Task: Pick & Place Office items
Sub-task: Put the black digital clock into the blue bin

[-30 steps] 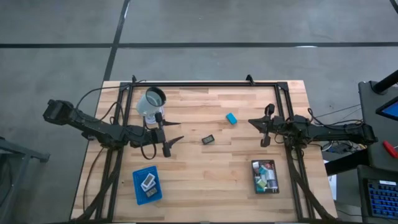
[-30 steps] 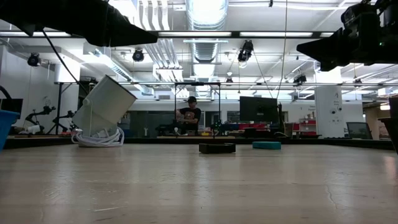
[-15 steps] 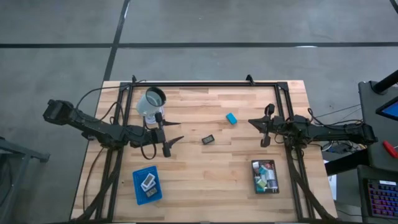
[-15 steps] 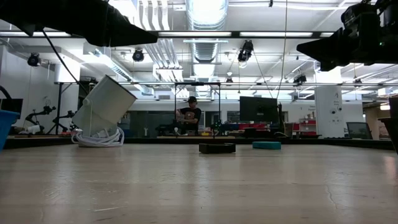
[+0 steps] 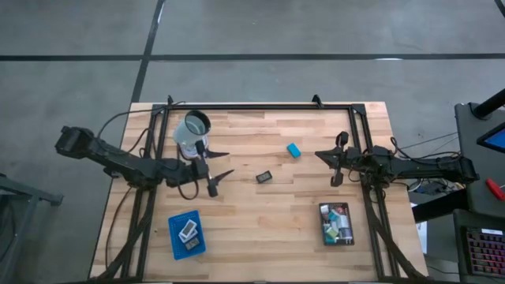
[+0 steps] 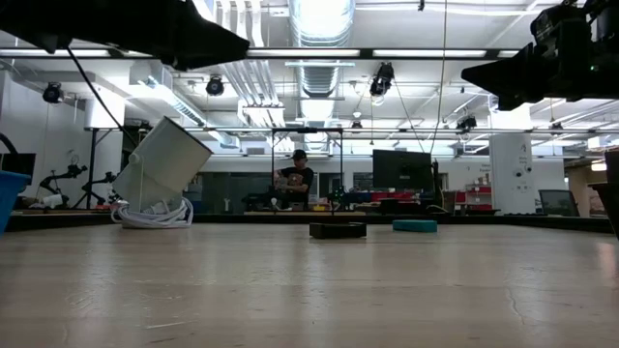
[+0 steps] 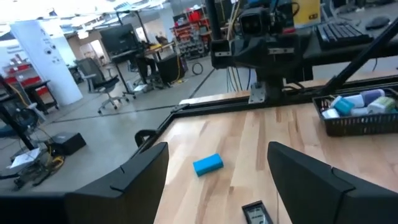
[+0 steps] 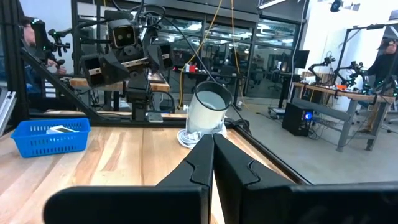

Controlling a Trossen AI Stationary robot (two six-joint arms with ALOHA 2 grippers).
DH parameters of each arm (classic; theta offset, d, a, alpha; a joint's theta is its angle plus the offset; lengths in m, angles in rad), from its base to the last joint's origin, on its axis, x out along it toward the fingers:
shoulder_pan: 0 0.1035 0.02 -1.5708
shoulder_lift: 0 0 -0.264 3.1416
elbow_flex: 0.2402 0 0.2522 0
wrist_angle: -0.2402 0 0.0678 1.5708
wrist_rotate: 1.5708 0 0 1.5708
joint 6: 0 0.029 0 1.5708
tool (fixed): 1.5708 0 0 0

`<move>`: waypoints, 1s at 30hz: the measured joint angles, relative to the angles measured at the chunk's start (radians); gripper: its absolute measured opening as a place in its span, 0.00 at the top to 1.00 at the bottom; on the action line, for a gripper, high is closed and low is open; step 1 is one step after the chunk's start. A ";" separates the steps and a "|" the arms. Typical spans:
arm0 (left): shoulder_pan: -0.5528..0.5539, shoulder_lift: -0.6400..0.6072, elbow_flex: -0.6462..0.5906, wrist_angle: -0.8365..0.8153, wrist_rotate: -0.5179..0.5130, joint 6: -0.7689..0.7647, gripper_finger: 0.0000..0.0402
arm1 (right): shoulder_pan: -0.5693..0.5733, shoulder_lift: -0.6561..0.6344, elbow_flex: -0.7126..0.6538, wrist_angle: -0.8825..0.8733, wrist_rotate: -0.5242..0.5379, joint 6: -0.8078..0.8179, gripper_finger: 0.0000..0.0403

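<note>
Left gripper [image 5: 220, 165] hovers near the cup [image 5: 192, 131], fingers spread wide, holding nothing. Right gripper [image 5: 319, 154] waits pinched together beside the teal block [image 5: 293, 150].

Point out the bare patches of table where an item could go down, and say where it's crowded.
Free: the wood between the blue tray and the black tray, and the far strip between the cup and the teal block. Crowded: the black tray, packed with items, and the area at the cup, where the open left tool hovers. The right tool is shut.

closed right hand [image 8: 211, 163], cup [image 8: 206, 113], blue tray [image 8: 46, 137]
</note>
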 joint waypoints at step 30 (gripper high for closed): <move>0.023 0.712 0.385 -0.031 -0.197 -0.432 0.31 | 0.000 0.001 0.000 -0.015 0.000 0.000 0.98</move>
